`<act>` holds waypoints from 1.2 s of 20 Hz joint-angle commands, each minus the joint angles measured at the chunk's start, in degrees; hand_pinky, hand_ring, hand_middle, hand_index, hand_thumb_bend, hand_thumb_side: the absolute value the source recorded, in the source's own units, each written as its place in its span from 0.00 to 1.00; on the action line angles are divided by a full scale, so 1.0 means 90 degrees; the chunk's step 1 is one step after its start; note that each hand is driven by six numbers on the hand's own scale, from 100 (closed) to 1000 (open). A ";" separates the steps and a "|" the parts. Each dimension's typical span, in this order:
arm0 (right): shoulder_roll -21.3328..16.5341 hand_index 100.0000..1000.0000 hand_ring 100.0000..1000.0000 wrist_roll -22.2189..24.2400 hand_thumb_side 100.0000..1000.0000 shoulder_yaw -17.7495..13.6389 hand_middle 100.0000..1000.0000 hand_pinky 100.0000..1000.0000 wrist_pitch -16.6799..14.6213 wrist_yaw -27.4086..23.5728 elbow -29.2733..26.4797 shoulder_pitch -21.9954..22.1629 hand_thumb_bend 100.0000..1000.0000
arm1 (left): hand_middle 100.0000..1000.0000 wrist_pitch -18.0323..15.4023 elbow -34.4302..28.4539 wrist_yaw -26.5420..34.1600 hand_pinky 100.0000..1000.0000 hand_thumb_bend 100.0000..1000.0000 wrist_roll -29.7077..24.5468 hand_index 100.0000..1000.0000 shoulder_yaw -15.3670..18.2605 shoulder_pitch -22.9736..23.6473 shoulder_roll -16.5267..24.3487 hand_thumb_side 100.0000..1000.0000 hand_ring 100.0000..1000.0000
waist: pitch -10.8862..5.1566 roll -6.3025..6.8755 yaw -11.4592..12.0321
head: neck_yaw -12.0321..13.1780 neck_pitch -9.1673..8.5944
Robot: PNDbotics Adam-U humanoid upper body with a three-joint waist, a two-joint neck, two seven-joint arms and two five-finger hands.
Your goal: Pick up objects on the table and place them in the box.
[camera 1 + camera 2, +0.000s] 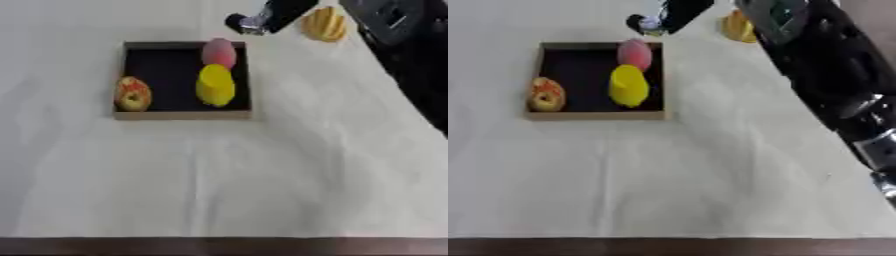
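Box [182, 115] holds three items: red-yellow donut [133, 93], yellow piece [215, 85], pink piece [219, 52]. Right hand [249, 22] over far rim, finger state unclear. Step: likely post-release. Next: reach ridged yellow item [325, 23] far right. Left hand absent.

Right arm: black casing, silver joints.
A long black arm [824, 75] is seen, built from bulky, boxy segments. A greenish panel is visible on the upper segment, near the top edge. Silver-grey metal bands are seen at a lower joint. The right hand [262, 17] is black with a silver fitting at its tip; finer detail there cannot be made out.
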 commanded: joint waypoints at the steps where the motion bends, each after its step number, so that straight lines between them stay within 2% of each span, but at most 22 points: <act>1: -0.0427 0.91 0.93 -0.0233 0.41 -0.0311 0.78 0.88 -0.0108 0.0406 0.0365 -0.0042 0.17 | 0.66 -0.0004 -0.0112 -0.0046 0.76 0.00 0.0032 0.78 0.0078 -0.0024 0.0181 0.39 0.77 | -0.0716 -0.0049 -0.0023 | -0.0001 -0.0129; 6: -0.0664 0.92 0.94 -0.0472 0.40 -0.0643 0.80 0.88 -0.0405 0.0872 0.0966 0.0066 0.19 | 0.66 -0.0005 -0.0112 -0.0066 0.76 0.00 0.0049 0.78 0.0086 0.0008 0.0197 0.39 0.77 | -0.0647 -0.0017 -0.0076 | -0.0030 -0.0294; 11: -0.0812 0.92 0.95 -0.0531 0.39 -0.0802 0.80 0.89 -0.0591 0.1197 0.1324 0.0097 0.24 | 0.66 -0.0010 -0.0112 -0.0082 0.76 0.00 0.0048 0.78 0.0081 -0.0019 0.0223 0.40 0.77 | -0.0521 -0.0012 -0.0105 | -0.0024 -0.0473; 17: -0.0819 0.92 0.95 -0.0647 0.39 -0.0970 0.80 0.89 -0.0625 0.1525 0.1747 0.0054 0.25 | 0.66 -0.0018 -0.0112 -0.0095 0.76 0.00 0.0037 0.78 0.0068 -0.0088 0.0253 0.40 0.77 | -0.0369 -0.0039 -0.0026 | -0.0046 -0.0596; 24: -0.0665 0.92 0.95 -0.0866 0.40 -0.1189 0.81 0.89 -0.0635 0.1938 0.2323 -0.0035 0.26 | 0.66 -0.0024 -0.0112 -0.0092 0.76 0.00 0.0018 0.78 0.0051 -0.0146 0.0261 0.41 0.77 | -0.0198 -0.0080 0.0104 | -0.0079 -0.0624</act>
